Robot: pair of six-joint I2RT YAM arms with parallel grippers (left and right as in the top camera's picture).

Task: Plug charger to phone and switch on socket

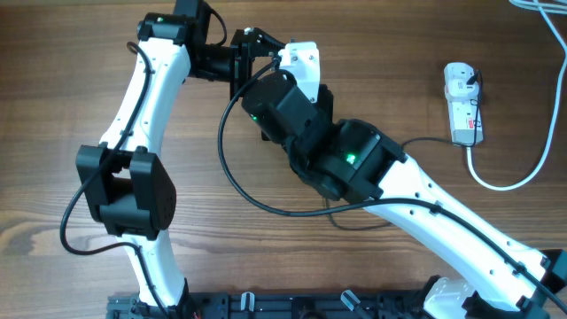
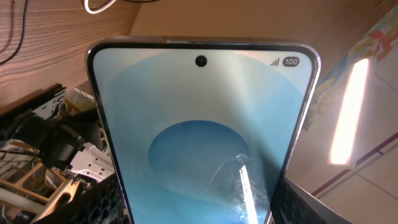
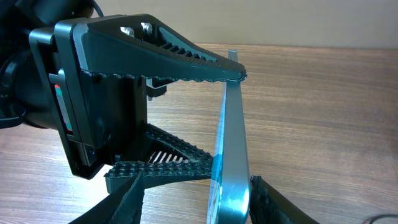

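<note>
The left gripper (image 3: 225,118) clamps the turquoise-screened rectangular phone (image 2: 199,143) by its long edges above the wooden table (image 1: 53,89), long axis running crosswise to that gripper's fingers, camera-hole end uppermost in the left wrist view. The right gripper (image 3: 199,205) is spread wide astride the phone's thin edge. The white power strip (image 1: 462,105) lies well apart.

The table (image 1: 35,53) is brown wood with long lines in it. A black rail (image 1: 266,307) with little clips runs along the bottom edge of the overhead view. In the left wrist view a long bright light (image 2: 347,112) glows on the right, a bit of a colourful picture (image 2: 380,37) shows in the top corner, and a messy pile of black and white stuff (image 2: 56,162) sits low on the left.
</note>
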